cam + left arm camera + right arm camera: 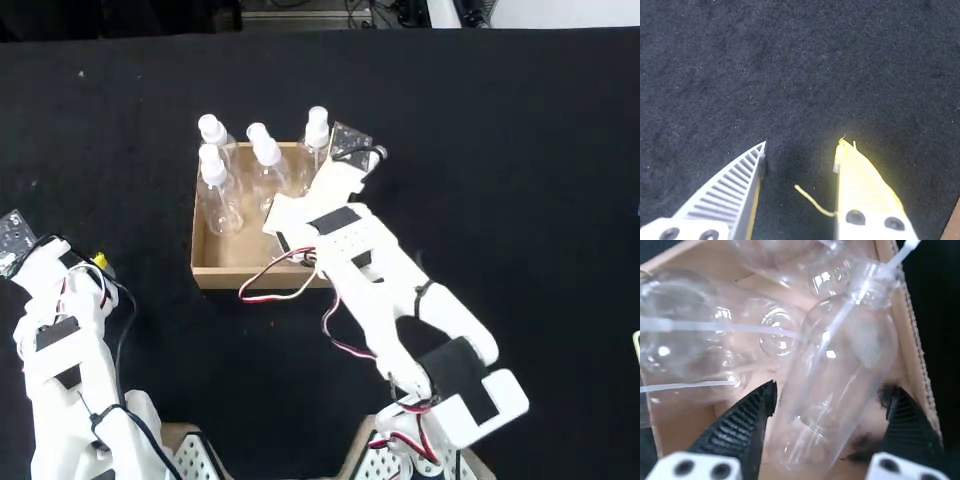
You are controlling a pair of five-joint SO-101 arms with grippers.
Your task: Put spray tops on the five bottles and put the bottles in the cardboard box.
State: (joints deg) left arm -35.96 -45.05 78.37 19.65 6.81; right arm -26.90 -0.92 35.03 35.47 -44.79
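Straddling a clear bottle (850,355), the right hand (834,390) has its fingers spread wide with a sliver of gap on either side, so nothing is clamped. The bottle leans inside the cardboard box (215,272), just beside one wall and close to its neighbours.

To do this step well, I judge that the hand should close on the leaning bottle without knocking it (a nudge could tip it into the others). It should shift the bottle only once the grip is firm. If the bottle needs righting, a light squeeze low on its body would serve better than a push at the neck.

Farther out, the left hand (801,145) hangs over bare black tabletop (790,60), fingers parted and holding nothing, well apart from the box.

The high view shows four spray tops standing in the box. The right arm covers the box's right side, but the right wrist view shows a clear bottle beneath the hand. The leaning bottle's neck runs into glare, and whether its top is seated is unclear.
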